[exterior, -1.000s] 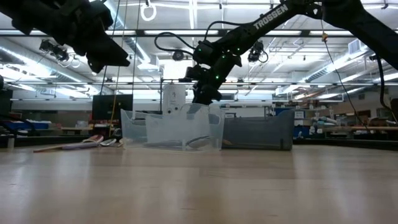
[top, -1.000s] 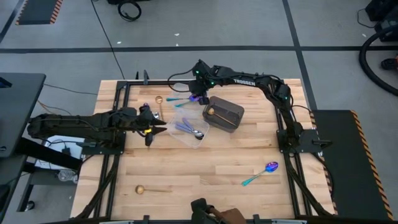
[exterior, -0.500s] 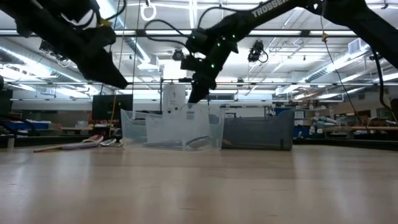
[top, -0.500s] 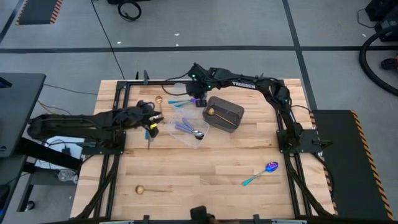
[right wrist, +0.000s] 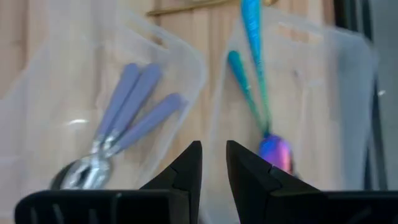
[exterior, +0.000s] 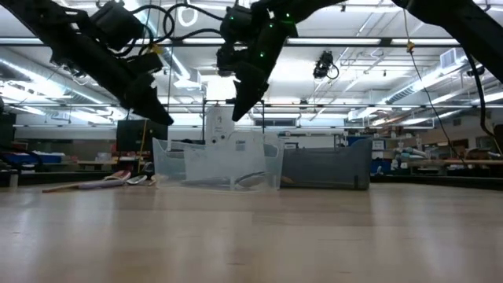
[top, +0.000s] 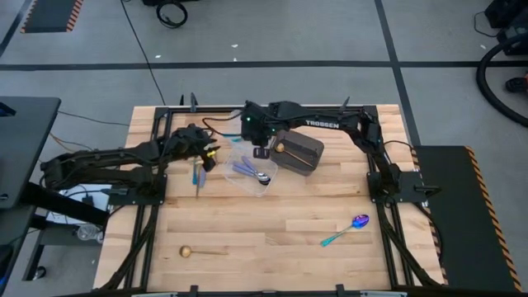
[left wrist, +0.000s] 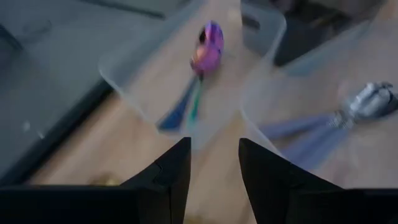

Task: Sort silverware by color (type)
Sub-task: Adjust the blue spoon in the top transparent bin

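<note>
Silverware sorting sits between picks: both pincers hover empty, the right one over the clear plastic tubs [top: 247, 167] at the back of the bench [top: 272, 239].
Your left pincer [left wrist: 213, 163] and right pincer [right wrist: 213, 163] each hang parted, holding nothing. Lavender-handled silver spoons [right wrist: 121, 127] fill one tub, teal-handled iridescent spoons [right wrist: 261, 106] the other. Next I'd send you to the stray teal-handled spoon [top: 346, 228] or the gold spoon [top: 200, 251] up front.

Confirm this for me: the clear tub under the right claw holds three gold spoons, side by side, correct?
Not quite. The three spoons in that clear tub have lavender handles and silver bowls, not gold; the right wrist view shows them side by side, above the right claw.
</note>
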Robot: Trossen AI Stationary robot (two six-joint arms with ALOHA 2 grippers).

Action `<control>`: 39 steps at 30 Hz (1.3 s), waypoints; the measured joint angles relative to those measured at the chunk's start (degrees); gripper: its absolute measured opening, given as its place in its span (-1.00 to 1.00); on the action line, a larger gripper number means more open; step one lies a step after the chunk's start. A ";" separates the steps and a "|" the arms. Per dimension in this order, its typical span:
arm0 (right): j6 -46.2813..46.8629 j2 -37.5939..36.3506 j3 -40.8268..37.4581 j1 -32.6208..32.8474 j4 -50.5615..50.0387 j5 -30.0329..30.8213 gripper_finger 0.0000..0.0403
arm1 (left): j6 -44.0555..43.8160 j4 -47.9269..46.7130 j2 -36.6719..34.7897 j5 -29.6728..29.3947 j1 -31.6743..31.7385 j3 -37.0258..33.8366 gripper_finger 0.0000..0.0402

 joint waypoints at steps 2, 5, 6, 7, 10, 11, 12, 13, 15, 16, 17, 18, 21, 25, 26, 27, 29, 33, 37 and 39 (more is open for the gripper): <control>2.42 0.00 0.53 0.94 -0.95 -0.01 -0.59 | 1.54 1.91 0.95 0.60 1.45 0.03 -0.29; 6.21 -0.22 0.62 2.22 -2.36 0.00 -0.59 | 3.78 4.96 2.63 1.50 3.22 0.02 -0.29; 7.68 -0.32 0.61 2.63 -2.81 0.08 -0.59 | 4.97 6.06 3.39 1.51 3.64 0.02 -0.29; 9.07 -0.62 0.61 3.05 -2.97 0.27 -0.59 | 6.47 6.70 4.07 1.54 4.04 0.02 -0.29; 12.24 -2.01 0.59 4.26 -4.38 0.45 -0.59 | 9.56 9.72 6.59 1.62 4.73 0.02 -0.29; 13.06 -2.57 0.59 4.79 -4.63 0.62 -0.59 | 10.26 10.66 7.37 1.71 4.93 0.02 -0.29; 13.79 -2.94 0.59 5.45 -4.85 0.76 -0.59 | 10.37 11.72 8.13 1.73 5.14 0.02 -0.29; 14.30 -3.60 0.59 6.11 -4.85 1.04 -0.59 | 10.50 13.21 8.91 1.71 5.38 0.02 -0.29; 14.90 -4.29 0.59 7.96 -5.16 2.81 -0.59 | 10.98 15.45 10.23 2.38 5.88 0.11 -0.29; 15.29 -4.67 0.59 8.78 -5.17 4.02 -0.59 | 11.51 16.37 10.93 2.87 6.20 0.36 -0.29; 15.63 -4.85 0.59 9.69 -5.33 5.22 -0.59 | 11.99 17.04 11.50 3.02 6.48 0.60 -0.29; 15.92 -4.98 0.59 10.57 -5.31 6.38 -0.59 | 12.14 17.82 11.93 3.08 6.67 0.74 -0.29; 17.05 -5.46 0.57 12.79 -6.56 8.25 -0.59 | 12.08 18.82 13.16 3.15 7.10 1.75 -0.29; 19.55 -5.51 0.54 16.03 -8.20 9.64 -0.59 | 10.10 18.05 15.28 3.84 7.10 4.26 -0.29; 19.80 -5.51 0.53 17.02 -8.63 9.95 -0.59 | 9.55 17.48 15.91 4.02 7.08 5.26 -0.29; 19.94 -5.51 0.50 17.97 -8.97 10.34 -0.59 | 9.18 16.61 16.56 4.07 6.94 6.29 -0.29; 20.24 -5.57 -0.43 19.73 -8.68 10.74 -0.59 | 9.07 14.76 18.25 4.07 6.58 8.32 -0.29; 21.07 -5.57 -3.59 22.78 -7.98 10.99 -0.59 | 9.08 11.84 22.08 4.07 5.91 12.09 -0.29; 24.61 -5.57 -8.03 25.14 -6.21 11.08 -0.59 | 9.13 8.46 25.68 4.11 5.92 16.25 -0.29; 26.05 -5.57 -10.19 26.30 -4.82 11.66 -0.59 | 9.41 7.42 27.25 4.11 5.92 17.96 -0.29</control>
